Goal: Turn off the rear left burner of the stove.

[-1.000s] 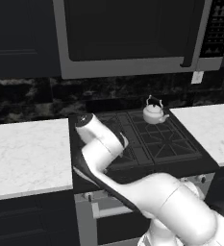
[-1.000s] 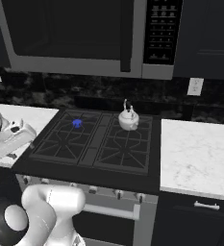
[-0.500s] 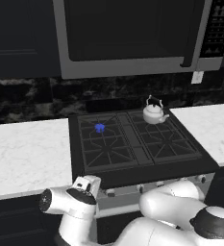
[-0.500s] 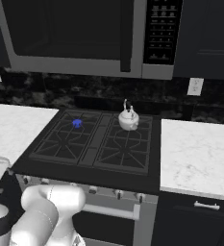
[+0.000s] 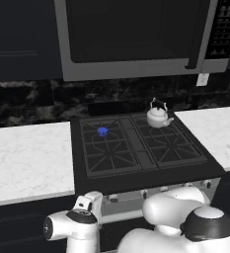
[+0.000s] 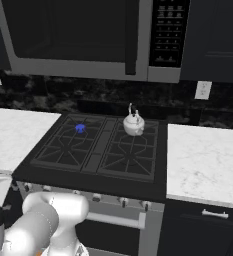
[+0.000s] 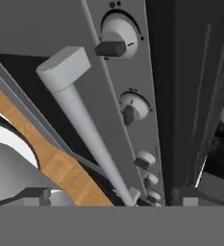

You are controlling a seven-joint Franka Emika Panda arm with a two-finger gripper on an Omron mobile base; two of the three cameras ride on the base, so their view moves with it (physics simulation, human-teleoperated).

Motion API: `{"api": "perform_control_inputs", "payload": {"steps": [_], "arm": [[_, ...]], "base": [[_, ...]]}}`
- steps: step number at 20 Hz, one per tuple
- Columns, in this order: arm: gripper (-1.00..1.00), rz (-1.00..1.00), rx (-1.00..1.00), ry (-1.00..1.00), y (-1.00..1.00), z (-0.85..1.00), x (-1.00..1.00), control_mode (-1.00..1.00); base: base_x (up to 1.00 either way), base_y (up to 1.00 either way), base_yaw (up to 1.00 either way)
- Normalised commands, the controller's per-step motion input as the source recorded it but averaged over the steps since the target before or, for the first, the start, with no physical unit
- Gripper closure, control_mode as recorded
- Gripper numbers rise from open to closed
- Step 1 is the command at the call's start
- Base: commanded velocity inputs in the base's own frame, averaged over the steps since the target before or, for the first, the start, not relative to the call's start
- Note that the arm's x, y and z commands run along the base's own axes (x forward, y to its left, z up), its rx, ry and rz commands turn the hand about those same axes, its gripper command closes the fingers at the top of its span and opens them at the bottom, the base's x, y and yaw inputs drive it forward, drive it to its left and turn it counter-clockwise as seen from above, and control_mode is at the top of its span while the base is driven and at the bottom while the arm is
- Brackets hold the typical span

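stove [image 5: 136,170]: between two white tables | rear left burner [image 5: 102,131]: blue flame lit, at stove's back left | kettle [image 5: 157,116]: on rear right burner | end effector [image 5: 89,202]: low at stove's front left corner, near knobs [image 7: 117,37]; open or closed, cannot tell

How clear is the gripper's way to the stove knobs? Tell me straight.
Probably clear. In the hand view the knobs run along the stove's front panel beside the oven handle, with nothing between them and the fingertips. Whether the gripper is open is unclear.
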Motion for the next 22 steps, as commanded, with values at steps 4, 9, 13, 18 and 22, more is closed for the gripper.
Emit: {"api": "perform_control_inputs", "payload": {"steps": [4,9,13,18,22], "arm": [[-1.0,0.0,0.01,-0.13,-0.33,-0.65,0.0,-1.0],[-1.0,0.0,0.0,-0.11,-0.53,-0.32,0.14,-1.0],[-1.0,0.01,0.0,-0.03,-0.53,-0.13,0.2,-1.0],[-1.0,0.02,-0.02,0.0,-0.36,-0.01,0.26,-1.0],[-1.0,0.07,-0.04,-0.07,-0.01,0.0,0.23,-1.0]], "base": [[0.0,0.0,0.0],[0.0,0.0,0.0],[0.0,0.0,0.0],[0.0,0.0,0.0],[0.0,0.0,0.0]]}}
